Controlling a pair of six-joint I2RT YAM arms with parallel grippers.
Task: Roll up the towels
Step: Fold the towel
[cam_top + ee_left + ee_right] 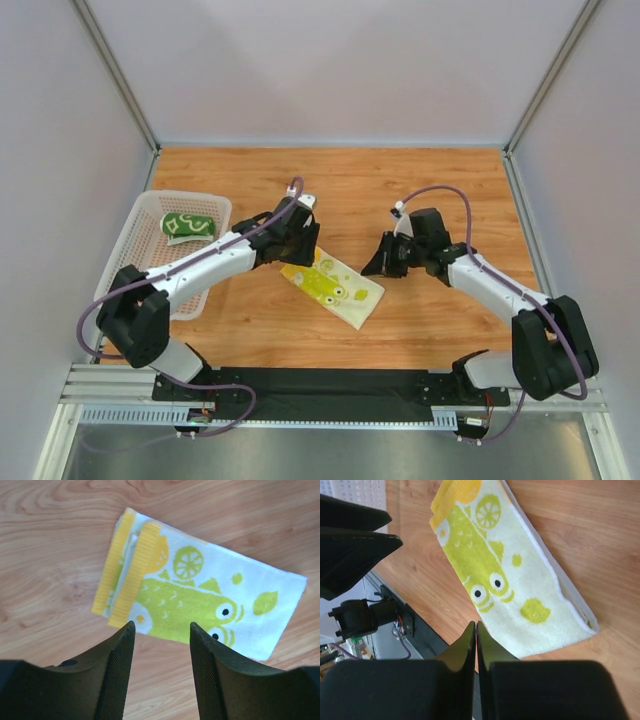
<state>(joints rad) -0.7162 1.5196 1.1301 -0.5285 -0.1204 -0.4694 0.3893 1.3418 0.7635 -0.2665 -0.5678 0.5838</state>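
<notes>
While left gripper (pixel 161 628) hovers parted, yellow towel (pixel 200 597) lies folded on table (pixel 50 555).

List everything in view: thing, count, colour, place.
Table: one, brown wood; fills the enclosure floor.
Basket: one, white, perforated; at the table's left side.
Dark green towel: one, green with white pattern; inside the basket.
Yellow and lime towel: one, yellow, lime and white; lying mid-table, not rolled.
Left gripper: one, black; open, above that towel's yellow-striped end.
Right gripper: one, black; shut, empty, to that towel's right.
</notes>
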